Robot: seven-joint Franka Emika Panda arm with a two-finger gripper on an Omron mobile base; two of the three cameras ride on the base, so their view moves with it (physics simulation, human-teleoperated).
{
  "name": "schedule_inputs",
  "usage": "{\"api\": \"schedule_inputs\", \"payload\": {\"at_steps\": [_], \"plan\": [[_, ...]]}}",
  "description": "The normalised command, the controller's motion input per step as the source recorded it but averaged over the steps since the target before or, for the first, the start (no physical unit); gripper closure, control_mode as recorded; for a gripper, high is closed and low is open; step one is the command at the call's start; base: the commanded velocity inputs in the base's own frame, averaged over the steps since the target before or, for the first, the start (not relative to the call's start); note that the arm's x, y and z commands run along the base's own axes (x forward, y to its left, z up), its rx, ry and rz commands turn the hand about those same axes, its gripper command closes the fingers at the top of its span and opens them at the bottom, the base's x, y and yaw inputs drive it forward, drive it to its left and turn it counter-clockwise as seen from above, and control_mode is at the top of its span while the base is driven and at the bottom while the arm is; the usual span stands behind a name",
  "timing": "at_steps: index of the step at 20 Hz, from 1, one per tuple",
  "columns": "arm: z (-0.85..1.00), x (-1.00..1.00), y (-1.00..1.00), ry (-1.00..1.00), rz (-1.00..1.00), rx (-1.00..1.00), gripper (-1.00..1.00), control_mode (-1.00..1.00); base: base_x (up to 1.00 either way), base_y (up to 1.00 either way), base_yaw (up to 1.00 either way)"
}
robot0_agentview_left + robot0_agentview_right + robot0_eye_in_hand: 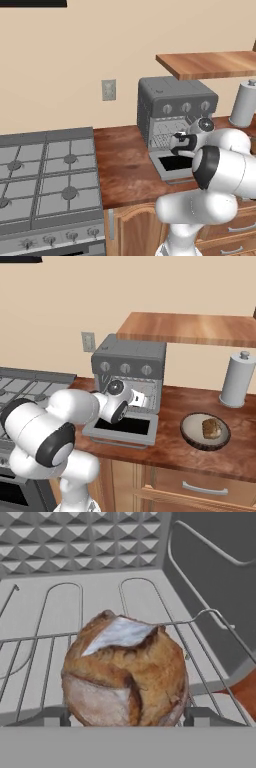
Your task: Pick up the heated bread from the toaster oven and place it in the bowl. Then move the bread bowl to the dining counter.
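While the arm (75, 406) reaches into the open toaster oven (131, 353), which stands at the back edge of the desk (170, 451), the heated bread (125, 677) lies on the wire rack (45, 637), close to the rack's front edge. In the hand view the jaws stand wide, one tip on each side of the bread at its lower part. I cannot tell if they press on the crust or only stand just beside it.

The bowl (189, 428) waits near the front edge of the desk, to the right of the oven and well apart from it. A brownish piece seems to lie in it; what it is, I cannot say.

Several things could go wrong from here, in my judgement. The bread is round and uneven, so jaws that close low on it may squeeze it upward and it may roll out. The tips are near the rack wires, so they may catch a wire and drag the rack. When the hand pulls back, the dropped door (120, 440) lies directly under the way out, and a low or tilted retreat may knock the bread against it.
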Motion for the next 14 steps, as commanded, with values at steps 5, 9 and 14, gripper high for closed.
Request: {"api": "schedule_inputs", "payload": {"at_steps": [5, 9, 14], "plan": [[0.13, -0.23, -0.06, 0.00, -0.01, 0.00, 1.00, -1.00, 0.00, 0.00, 0.00], [0.28, -0.93, -0.32, 0.00, -0.09, 0.00, 1.00, -1.00, 0.00, 0.00, 0.00], [0.48, -0.91, -0.46, 0.00, -0.13, 0.01, 1.00, -1.00, 0.00, 0.00, 0.00]]}}
